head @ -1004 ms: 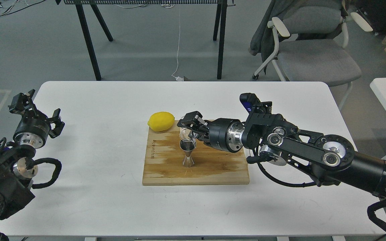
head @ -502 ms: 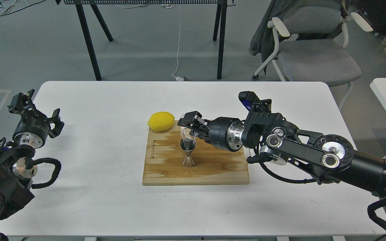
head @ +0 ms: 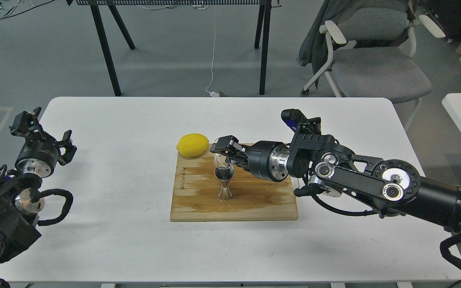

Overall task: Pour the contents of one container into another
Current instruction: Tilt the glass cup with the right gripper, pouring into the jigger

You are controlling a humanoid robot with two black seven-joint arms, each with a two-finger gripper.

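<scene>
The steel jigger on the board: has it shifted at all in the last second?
No. The jigger stands at the same spot on the wooden cutting board, below the lemon.

A bright yellow oval lemon (head: pixel 192 145) sits at eleven o'clock of the shiny steel hourglass jigger (head: pixel 224 182). The pale brown rectangular wooden board (head: pixel 254 202) shows darker streaks, on a white table (head: pixel 134 132).

Jigger (head: pixel 225 184) on board (head: pixel 254 204) (lemon (head: pixel 192 145) behind).
</scene>
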